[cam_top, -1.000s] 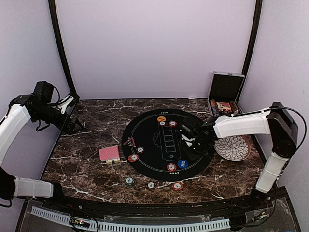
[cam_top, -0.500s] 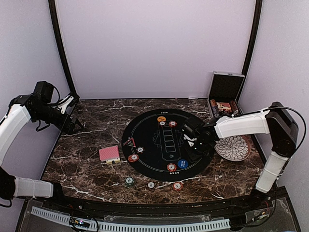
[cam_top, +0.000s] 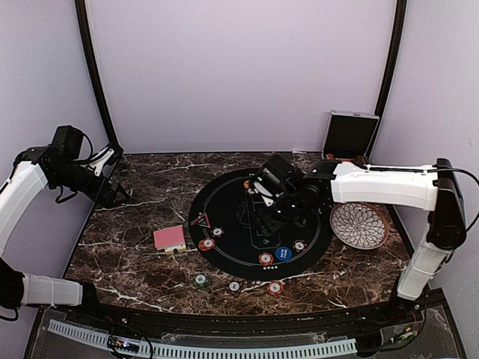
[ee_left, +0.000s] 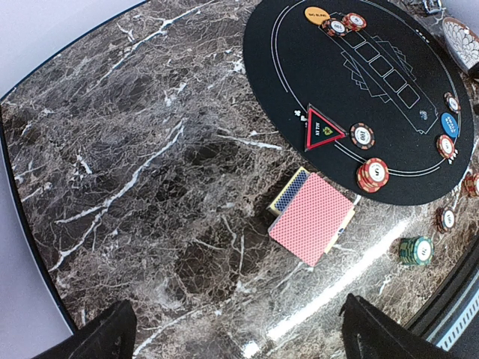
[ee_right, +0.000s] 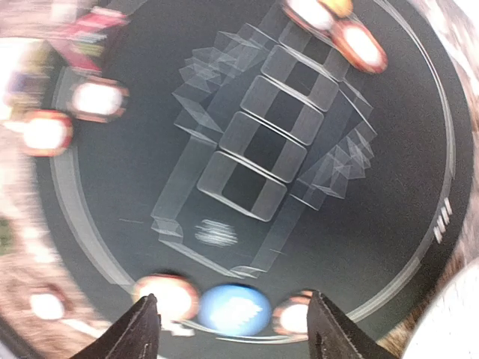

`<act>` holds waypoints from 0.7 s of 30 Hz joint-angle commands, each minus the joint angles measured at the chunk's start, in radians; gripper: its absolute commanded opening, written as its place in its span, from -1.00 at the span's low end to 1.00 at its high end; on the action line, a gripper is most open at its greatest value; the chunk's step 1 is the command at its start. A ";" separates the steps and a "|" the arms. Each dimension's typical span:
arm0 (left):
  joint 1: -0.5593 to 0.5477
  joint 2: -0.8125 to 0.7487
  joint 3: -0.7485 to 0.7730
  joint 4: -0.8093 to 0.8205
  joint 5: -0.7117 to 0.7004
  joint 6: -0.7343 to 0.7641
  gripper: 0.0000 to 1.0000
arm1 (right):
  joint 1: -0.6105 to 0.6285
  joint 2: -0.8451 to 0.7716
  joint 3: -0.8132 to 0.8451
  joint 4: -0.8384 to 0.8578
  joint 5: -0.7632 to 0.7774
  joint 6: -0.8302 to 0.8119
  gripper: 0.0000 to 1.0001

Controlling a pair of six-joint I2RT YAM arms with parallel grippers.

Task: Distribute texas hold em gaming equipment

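Hovering over the black round mat point(cam_top: 224, 224), the right gripper point(ee_right: 230, 295) has its jaws spread with nothing between them. I judge the step in hand to be the gap between 2 placements, with the arm free to fetch another piece. The left gripper point(ee_left: 239, 301) hangs wide open at the far left edge of the marble table point(cam_top: 135, 217), well apart from everything. The next move probably calls for choosing a piece not yet dealt out, lining the fingers up on either side of it and coming down square, since a thin chip gives little edge to pinch. The red-backed deck of cards point(ee_left: 310, 218) lies flat just off the mat's left rim. Striped-edge chips point(ee_left: 372, 173) sit around the mat's ring, the blue button disc point(cam_top: 282, 253) is at its near edge between a red chip and a black chip, and the orange button disc point(ee_left: 316, 13) is at its far edge. A green chip point(cam_top: 200, 280) rests on the marble near the front. The right wrist view is blurred.
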 commanded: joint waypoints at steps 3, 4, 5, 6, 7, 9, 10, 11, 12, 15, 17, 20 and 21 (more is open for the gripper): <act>-0.003 -0.020 0.001 -0.017 0.008 0.013 0.98 | 0.200 0.106 0.184 0.023 -0.072 -0.054 0.44; -0.003 -0.020 0.002 -0.018 0.012 0.014 0.98 | 0.224 0.128 0.201 0.031 -0.100 -0.067 0.45; -0.003 -0.021 0.003 -0.019 0.012 0.014 0.98 | 0.242 0.153 0.217 0.040 -0.121 -0.081 0.47; -0.003 -0.022 0.004 -0.020 0.014 0.012 0.98 | 0.258 0.179 0.237 0.043 -0.138 -0.090 0.48; -0.003 -0.022 0.006 -0.020 0.015 0.012 0.97 | 0.273 0.203 0.257 0.043 -0.156 -0.106 0.49; -0.003 -0.025 0.005 -0.023 0.011 0.015 0.97 | 0.299 0.250 0.295 0.042 -0.192 -0.138 0.53; -0.003 -0.028 0.004 -0.025 0.009 0.017 0.98 | 0.308 0.280 0.315 0.042 -0.212 -0.156 0.55; -0.003 -0.030 0.002 -0.024 0.007 0.018 0.97 | 0.318 0.303 0.337 0.039 -0.217 -0.170 0.57; -0.003 -0.032 0.000 -0.024 0.006 0.018 0.97 | 0.327 0.322 0.358 0.035 -0.247 -0.185 0.59; -0.003 -0.033 0.002 -0.026 0.010 0.017 0.97 | 0.342 0.382 0.417 0.016 -0.286 -0.228 0.63; -0.003 -0.033 0.005 -0.029 0.013 0.017 0.97 | 0.348 0.420 0.463 -0.008 -0.299 -0.248 0.63; -0.003 -0.035 0.007 -0.033 0.012 0.018 0.97 | 0.354 0.459 0.493 -0.016 -0.301 -0.257 0.63; -0.003 -0.037 0.007 -0.034 0.011 0.018 0.98 | 0.354 0.467 0.499 -0.016 -0.301 -0.258 0.62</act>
